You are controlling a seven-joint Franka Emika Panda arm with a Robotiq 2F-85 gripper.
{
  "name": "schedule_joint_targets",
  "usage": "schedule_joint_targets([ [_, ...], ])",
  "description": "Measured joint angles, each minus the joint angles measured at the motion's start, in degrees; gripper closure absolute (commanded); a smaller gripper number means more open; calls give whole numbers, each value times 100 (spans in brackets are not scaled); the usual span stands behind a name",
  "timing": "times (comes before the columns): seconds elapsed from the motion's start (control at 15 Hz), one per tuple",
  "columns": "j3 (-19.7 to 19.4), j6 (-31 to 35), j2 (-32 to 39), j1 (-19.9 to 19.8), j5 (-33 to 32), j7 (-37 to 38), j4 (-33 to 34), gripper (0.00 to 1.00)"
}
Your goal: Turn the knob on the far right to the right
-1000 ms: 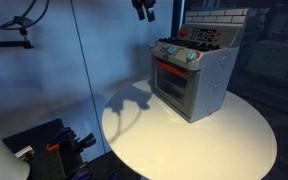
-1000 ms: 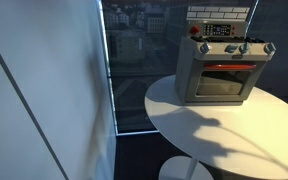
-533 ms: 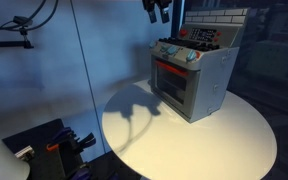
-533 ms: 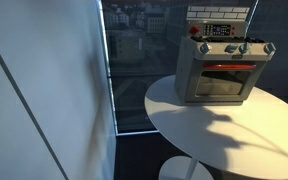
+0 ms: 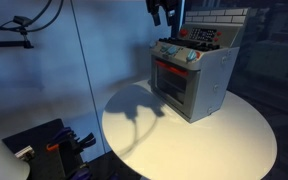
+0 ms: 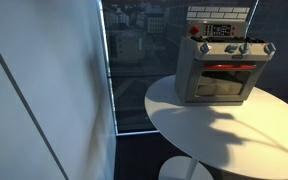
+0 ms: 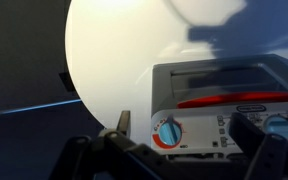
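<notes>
A grey toy oven (image 5: 192,78) with a red door handle stands on a round white table (image 5: 214,140); it also shows in an exterior view (image 6: 222,70). Blue knobs line its front top edge, and the far right one (image 6: 268,47) is at the oven's corner. My gripper (image 5: 164,12) hangs high above the oven's back left and is open and empty. In the wrist view its two dark fingers (image 7: 184,130) frame a blue knob with a red ring (image 7: 167,133) on the oven's panel far below. A second blue knob (image 7: 277,123) shows partly beside the right finger.
The table's round edge (image 6: 184,135) drops off to a dark floor. A glass wall (image 6: 134,60) stands behind the table. Dark equipment (image 5: 44,145) sits on the floor beside the table. The arm's shadow (image 5: 134,105) lies on the tabletop.
My gripper has moved sideways along the top of the exterior view, closer to above the oven. Its shadow on the table has shifted towards the oven. The oven has not moved.
</notes>
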Motion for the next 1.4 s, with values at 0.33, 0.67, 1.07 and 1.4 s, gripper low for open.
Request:
schedule_joint_targets([
  [0.33, -6, 0, 18, 5, 13, 4, 2, 0],
  [0.67, -70, 0, 215, 4, 29, -33, 78, 0],
  [1.07, -236, 0, 678, 3, 67, -698, 280, 0],
  [1.4, -356, 0, 933, 1, 316, -1711, 490, 0],
])
